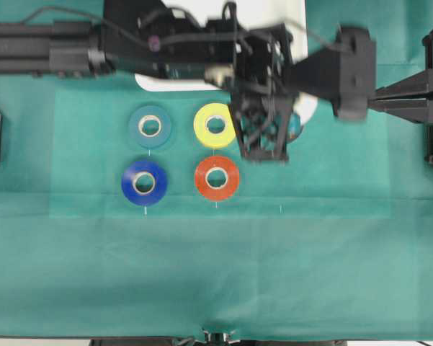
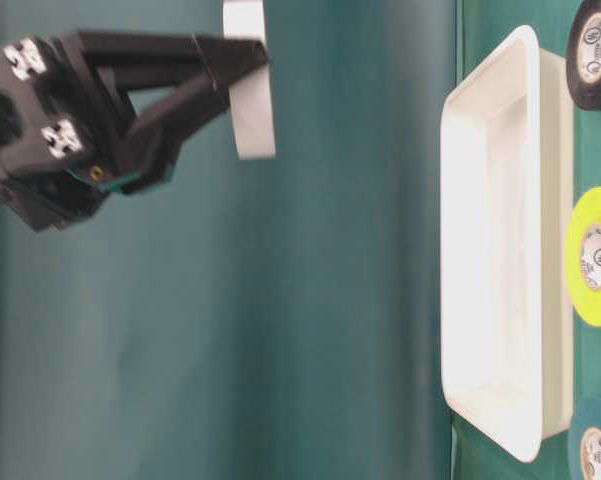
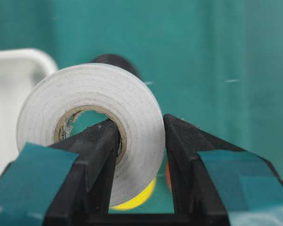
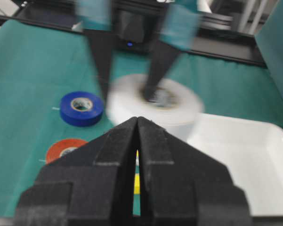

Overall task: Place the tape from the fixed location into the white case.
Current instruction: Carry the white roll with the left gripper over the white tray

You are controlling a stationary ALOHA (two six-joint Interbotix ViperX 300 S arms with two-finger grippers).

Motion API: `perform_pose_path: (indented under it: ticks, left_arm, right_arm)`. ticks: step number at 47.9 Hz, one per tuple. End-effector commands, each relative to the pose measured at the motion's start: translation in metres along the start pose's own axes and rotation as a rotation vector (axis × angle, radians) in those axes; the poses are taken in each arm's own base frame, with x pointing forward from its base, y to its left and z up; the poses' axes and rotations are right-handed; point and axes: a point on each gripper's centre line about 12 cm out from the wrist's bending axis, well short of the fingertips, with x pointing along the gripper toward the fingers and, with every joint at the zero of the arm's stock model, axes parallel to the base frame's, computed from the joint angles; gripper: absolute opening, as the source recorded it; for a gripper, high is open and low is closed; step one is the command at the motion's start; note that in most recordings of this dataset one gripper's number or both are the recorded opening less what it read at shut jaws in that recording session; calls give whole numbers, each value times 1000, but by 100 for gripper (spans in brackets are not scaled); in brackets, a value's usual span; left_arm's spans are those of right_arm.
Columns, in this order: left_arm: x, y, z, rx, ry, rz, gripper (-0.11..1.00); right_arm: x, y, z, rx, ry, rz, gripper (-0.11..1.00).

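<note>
Tape (image 3: 92, 117) is off the surface, pinched by left jaws with 1 finger through its core, near the case (image 2: 500, 250) but not over it. Carry step; next: centre over case, lower, release. Right jaws (image 4: 136, 123) closed, empty.

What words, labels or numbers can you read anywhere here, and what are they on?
Nothing can be read for certain.
Yellow roll: round logo and small print on its core label, too small to read.
Black roll: same kind of core label, too small.
Teal roll: curved print on its core, blurred.
White tape in the left gripper: no lettering visible.
</note>
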Motion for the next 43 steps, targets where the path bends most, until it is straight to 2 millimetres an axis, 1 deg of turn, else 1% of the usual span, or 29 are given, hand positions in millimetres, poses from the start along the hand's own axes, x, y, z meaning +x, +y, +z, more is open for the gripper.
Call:
perform_pose_path:
  ticks: [1, 7, 12, 22, 31, 43]
  left_arm:
    - [-33, 19, 2, -30, -63, 25, 28]
    - [-35, 43, -6, -74, -48, 50, 28]
    - [-35, 64, -18, -116, -27, 70, 28]
    - [-37, 93, -35, -175, -10, 103, 28]
    - [-37, 105, -45, -201, -8, 118, 28]
    - [-37, 105, -48, -202, -10, 117, 28]
  right_arm:
    - [2, 0, 12, -3, -26, -2, 0]
    - [2, 0, 12, -3, -26, -2, 0]
    - [2, 0, 12, -3, -25, -2, 0]
    - [2, 0, 12, -3, -25, -2, 0]
    - [2, 0, 12, -3, -25, -2, 0]
    - [2, 0, 12, -6, -25, -2, 0]
